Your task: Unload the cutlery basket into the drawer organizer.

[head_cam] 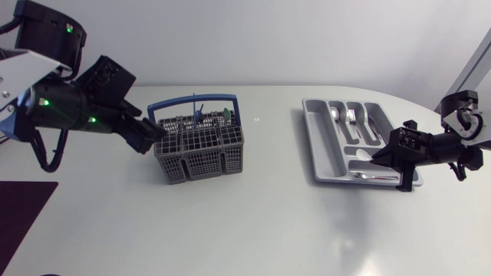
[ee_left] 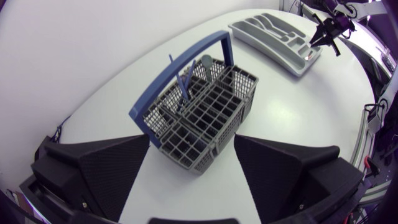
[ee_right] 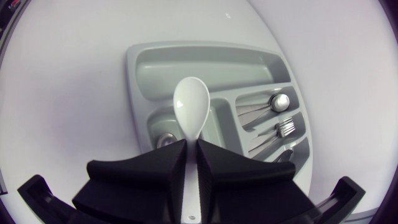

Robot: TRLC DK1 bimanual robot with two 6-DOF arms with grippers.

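Our right gripper clamps a white spoon, handle partly hidden in its grip, over the organizer near the right edge of the table. Our left gripper gapes at the basket; contents mostly hidden.

Setting: robot manipulation lab, bench-top test rig. Evidence: two machine arms with black joints, the left arm showing small green status lights and the right arm, come in from opposite sides over a plain white round-edged table. Kitchen items are staged alone on it: a grey plastic mesh cutlery basket with blue handle and a grey moulded-plastic drawer organizer lying loose on the tabletop. Dark maroon patch at the near left corner, possibly a mat; unclear.
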